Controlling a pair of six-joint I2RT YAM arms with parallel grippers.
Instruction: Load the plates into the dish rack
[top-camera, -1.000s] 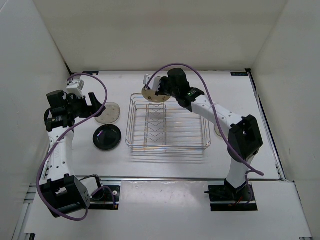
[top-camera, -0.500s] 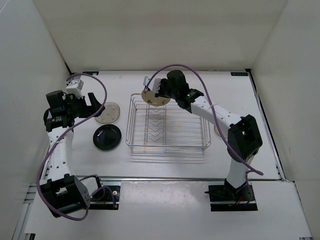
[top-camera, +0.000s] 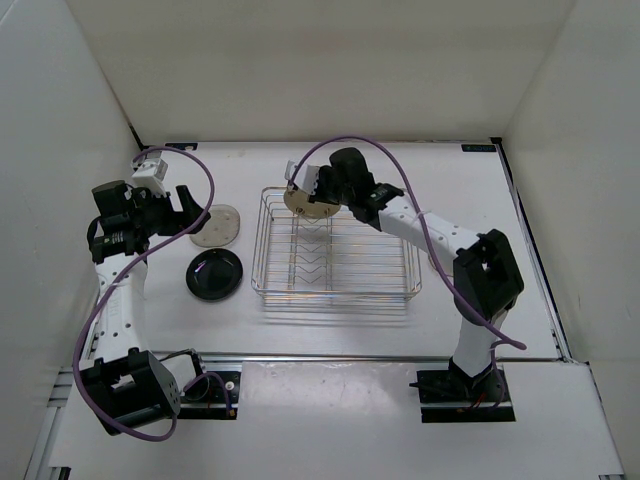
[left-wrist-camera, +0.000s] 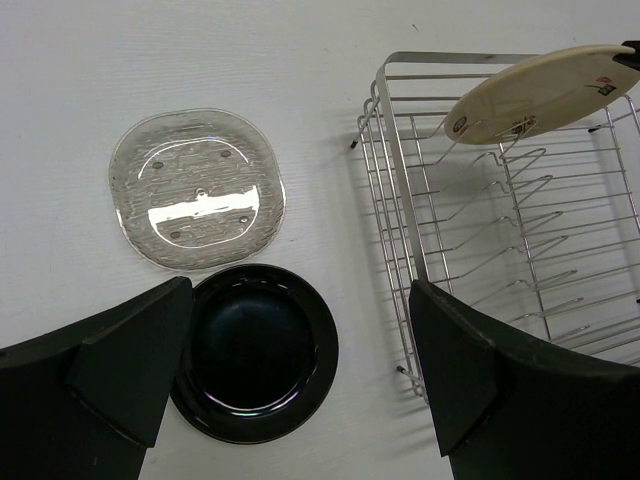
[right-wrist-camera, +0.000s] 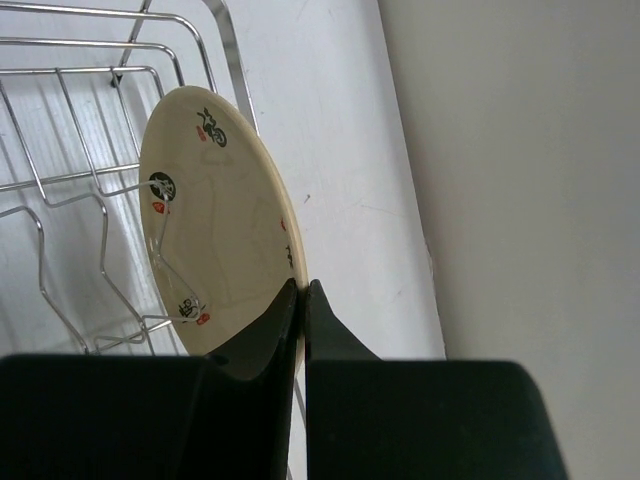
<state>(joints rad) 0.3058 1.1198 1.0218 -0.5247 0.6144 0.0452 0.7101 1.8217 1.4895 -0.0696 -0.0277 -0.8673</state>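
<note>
A white table (top-camera: 470, 190) sits in a white-walled booth. Behind the table rises a plain back wall (top-camera: 320, 70). A left wall (top-camera: 50, 200) and a right wall (top-camera: 590, 200) slant up from its sides. A thin dark strip (top-camera: 515, 200) edges the table's right side, and a metal rail (top-camera: 330, 357) runs along its near edge. The light is even, and shadows on the table are soft.

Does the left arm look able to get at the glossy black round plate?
Likely yes: the left gripper hangs open near the glossy black round plate, which lies uncovered on the white table, nothing between them.
</note>
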